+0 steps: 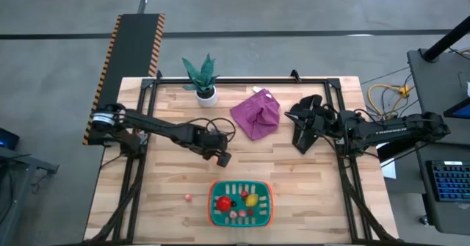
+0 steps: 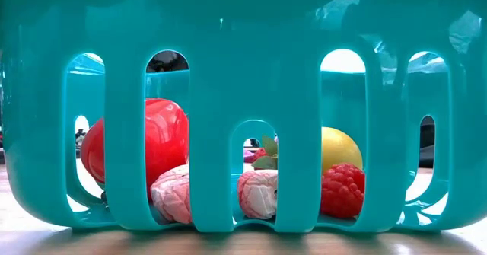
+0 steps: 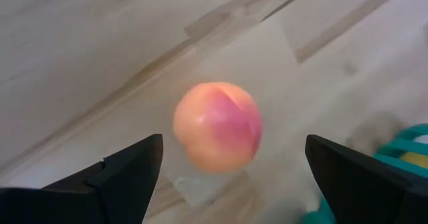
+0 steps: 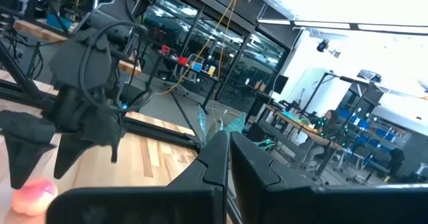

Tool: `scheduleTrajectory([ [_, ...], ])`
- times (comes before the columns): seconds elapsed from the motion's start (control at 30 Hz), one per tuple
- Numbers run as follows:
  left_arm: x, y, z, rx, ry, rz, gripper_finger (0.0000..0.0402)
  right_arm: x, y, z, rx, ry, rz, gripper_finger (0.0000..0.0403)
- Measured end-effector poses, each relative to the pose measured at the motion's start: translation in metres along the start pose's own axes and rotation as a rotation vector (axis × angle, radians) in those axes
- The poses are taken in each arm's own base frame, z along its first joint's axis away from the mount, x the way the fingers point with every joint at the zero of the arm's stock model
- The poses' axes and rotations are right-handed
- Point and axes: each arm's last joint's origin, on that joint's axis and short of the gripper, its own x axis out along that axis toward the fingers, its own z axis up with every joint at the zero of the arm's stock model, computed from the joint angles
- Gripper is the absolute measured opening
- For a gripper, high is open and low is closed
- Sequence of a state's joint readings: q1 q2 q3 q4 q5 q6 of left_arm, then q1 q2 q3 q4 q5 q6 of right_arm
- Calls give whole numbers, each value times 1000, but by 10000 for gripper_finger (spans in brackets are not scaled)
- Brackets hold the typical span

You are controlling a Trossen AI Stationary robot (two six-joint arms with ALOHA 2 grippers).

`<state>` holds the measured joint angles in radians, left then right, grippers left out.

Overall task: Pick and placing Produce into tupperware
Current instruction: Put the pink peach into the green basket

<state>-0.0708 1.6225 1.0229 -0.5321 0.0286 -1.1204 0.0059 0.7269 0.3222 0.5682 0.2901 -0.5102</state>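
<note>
The left gripper (image 1: 222, 158) hangs over the pale, planked wooden table (image 1: 169, 194), its two dark, wedge-shaped jaws spread wide apart. In the left wrist view the gripper (image 3: 227, 177) frames a smooth, round peach-orange toy fruit with a pink blush (image 3: 218, 126), which sits in the gap between the jaws and slightly ahead of them, touching neither; it rests on the table. A corner of the teal-green slotted plastic basket with an orange-red rim (image 3: 408, 144) shows just beyond one jaw.

In the high view that basket (image 1: 213, 209) sits on the table a short way ahead of the left jaws. Inside lie a glossy red round piece (image 1: 223, 200), a smooth yellow ball-shaped piece (image 1: 252, 200) and small pink pieces (image 1: 235, 214). A tiny pink piece (image 1: 188, 197) lies on the bare wood just beside the basket.

Through the basket's rounded slots (image 2: 114, 133) the low view shows the shiny red piece (image 2: 152, 145), the yellow ball (image 2: 338, 148), a bumpy red raspberry-like piece (image 2: 342, 190) and two pale pink ridged pieces (image 2: 255, 194).

The right gripper (image 1: 302, 145) waits well away, beside a crumpled purple cloth (image 1: 257, 115); its own view shows its jaws (image 4: 227, 164) pressed together. A green leafy plant in a white pot (image 1: 202, 81) stands beyond the cloth.
</note>
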Motion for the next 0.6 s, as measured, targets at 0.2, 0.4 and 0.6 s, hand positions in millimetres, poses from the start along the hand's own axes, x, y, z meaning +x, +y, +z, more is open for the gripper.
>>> scheduleTrajectory([
  [0.2,12,-2,1,0,11,23,352,0,0,0,-8,2,1,9],
  [0.4,28,-2,2,4,30,62,352,0,0,0,-8,2,1,9],
  [0.6,38,1,1,18,46,93,351,0,0,0,-8,2,1,9],
])
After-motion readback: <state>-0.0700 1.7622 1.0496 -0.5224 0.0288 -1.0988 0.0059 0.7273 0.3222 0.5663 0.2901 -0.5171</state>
